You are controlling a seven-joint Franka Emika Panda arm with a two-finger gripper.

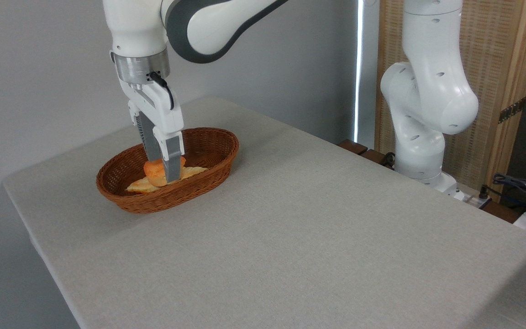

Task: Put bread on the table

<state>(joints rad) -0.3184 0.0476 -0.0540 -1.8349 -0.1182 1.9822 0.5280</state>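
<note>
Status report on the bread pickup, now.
Pincer down inside the wicker basket, open around the bread. Bread sits over the paler flat pastry, not yet on the table. Nothing in the way.

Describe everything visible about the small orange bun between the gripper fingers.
The small roundish golden-orange bun looks lumpy and flaky. It sits inside the brown oval wicker basket, over a paler, flatter pastry. The grey gripper fingers straddle it; the near finger hides its right side. It is not lifted.
</note>
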